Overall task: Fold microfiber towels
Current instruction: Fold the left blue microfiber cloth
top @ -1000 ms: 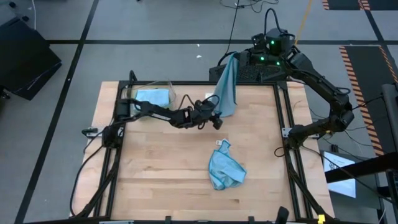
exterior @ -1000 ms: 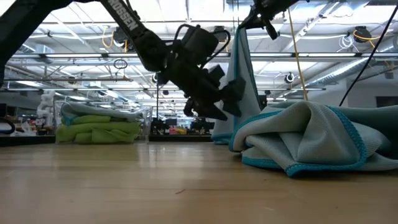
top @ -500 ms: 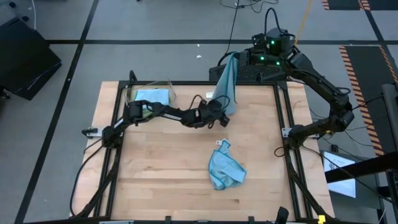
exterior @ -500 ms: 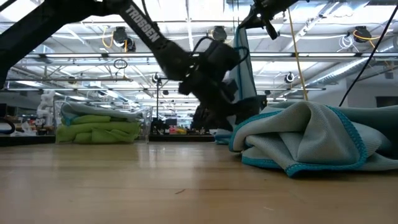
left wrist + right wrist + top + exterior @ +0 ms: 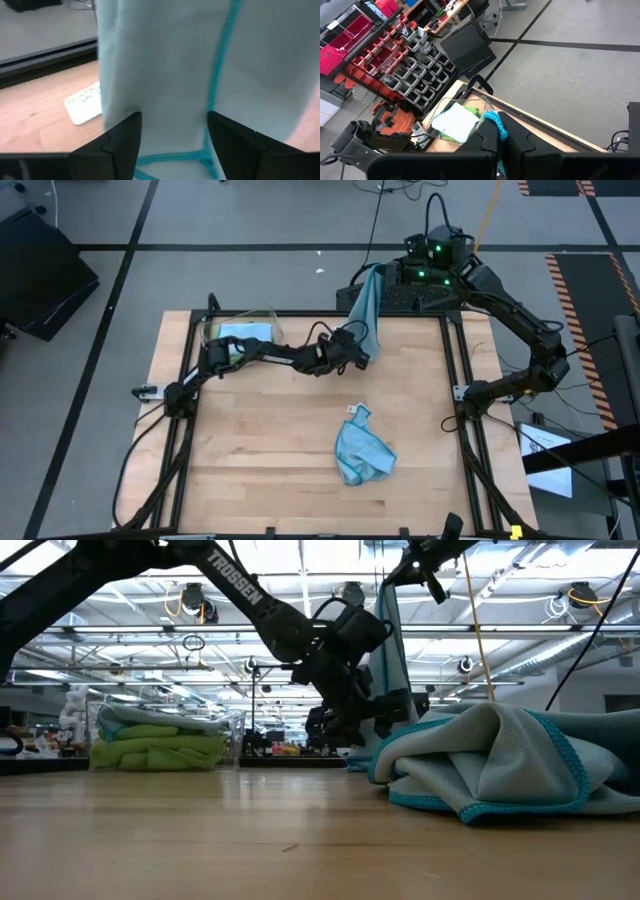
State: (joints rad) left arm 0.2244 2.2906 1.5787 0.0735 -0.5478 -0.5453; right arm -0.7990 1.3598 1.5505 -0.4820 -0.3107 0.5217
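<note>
My right gripper (image 5: 376, 270) is raised above the table's far edge and shut on a light blue towel (image 5: 364, 308) with a teal hem. The towel hangs down toward the table, and it also shows in the low view (image 5: 392, 650). My left gripper (image 5: 359, 358) is open at the towel's lower end. In the left wrist view its fingers (image 5: 122, 142) stand on either side of the hanging cloth (image 5: 165, 85). A second light blue towel (image 5: 362, 450) with a white tag lies crumpled on the table's near middle. My right gripper pinches the towel's top, at its teal hem (image 5: 493, 121), between its two shut fingers. The towel hangs slack below the fingers; whether its lower end reaches the table does not show. My left gripper is open around the towel's lower part (image 5: 170, 150); I cannot tell whether the fingers touch it.
A clear plastic bin (image 5: 243, 330) at the far left holds folded lime green and light blue towels (image 5: 158, 745). Black frame rails (image 5: 455, 380) run along the table's sides. Bare wood (image 5: 250, 450) lies at the near left.
My left gripper has moved toward the table's far edge and a little right, up to the lower end of the hanging towel, which now hangs between its open fingers. The right gripper and the crumpled towel have kept still.
</note>
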